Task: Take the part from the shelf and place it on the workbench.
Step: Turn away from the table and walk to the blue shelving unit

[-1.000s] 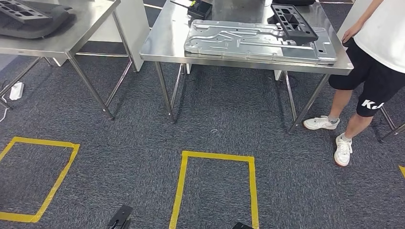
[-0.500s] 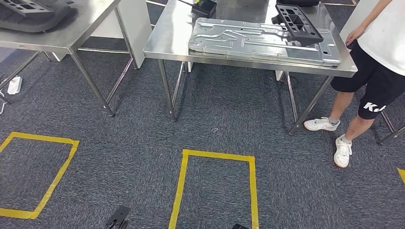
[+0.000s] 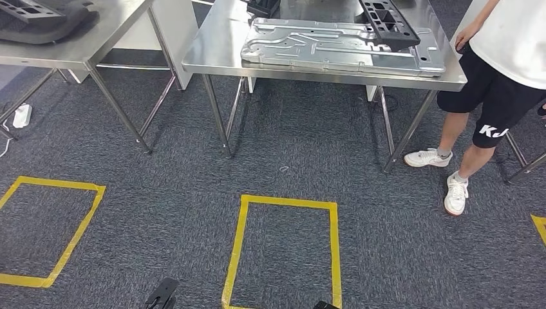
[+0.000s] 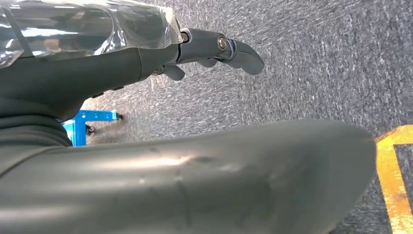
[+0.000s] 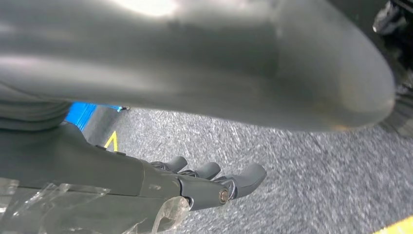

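A black frame-like part lies on a large pressed silver metal plate on the steel workbench straight ahead. Another dark part rests on the steel table at the far left. My left hand hangs over the grey carpet, its fingers stretched out and holding nothing. My right hand hangs likewise over the carpet, fingers loosely apart and empty.
A person in a white shirt and black shorts stands at the workbench's right end. Yellow tape rectangles mark the carpet in front of me, another rectangle to the left. A white box with a cable lies under the left table.
The whole picture has shifted, so the camera has moved: the workbench now sits higher and a little further left. The person's feet have shifted slightly.
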